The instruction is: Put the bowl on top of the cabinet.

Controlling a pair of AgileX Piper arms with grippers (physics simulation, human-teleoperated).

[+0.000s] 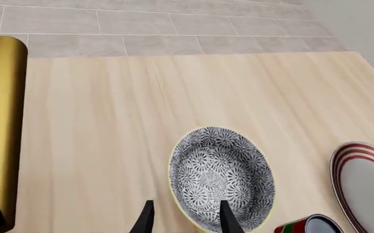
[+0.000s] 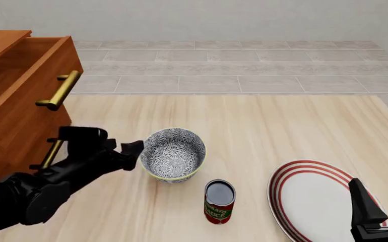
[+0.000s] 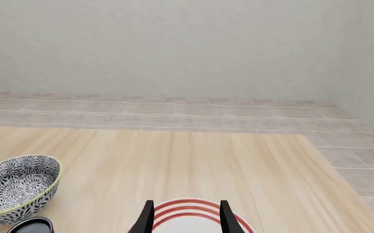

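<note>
Pale matt wood table [image 2: 281, 126], glossy brass handle [image 2: 61, 91], reddish wooden cabinet [image 2: 12, 101].

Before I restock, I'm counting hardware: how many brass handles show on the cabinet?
2. One handle sits on the upper drawer front; a lower handle shows partly behind the left arm. The cabinet runs off frame, so others may be hidden.

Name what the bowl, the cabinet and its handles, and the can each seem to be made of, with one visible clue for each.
Bowl: likely glazed ceramic, from its printed floral pattern and pale rim.
Cabinet: wood, reddish-brown with grain.
Handles: brass-like metal, golden and shiny.
Can: probably metal, with a printed label.
</note>
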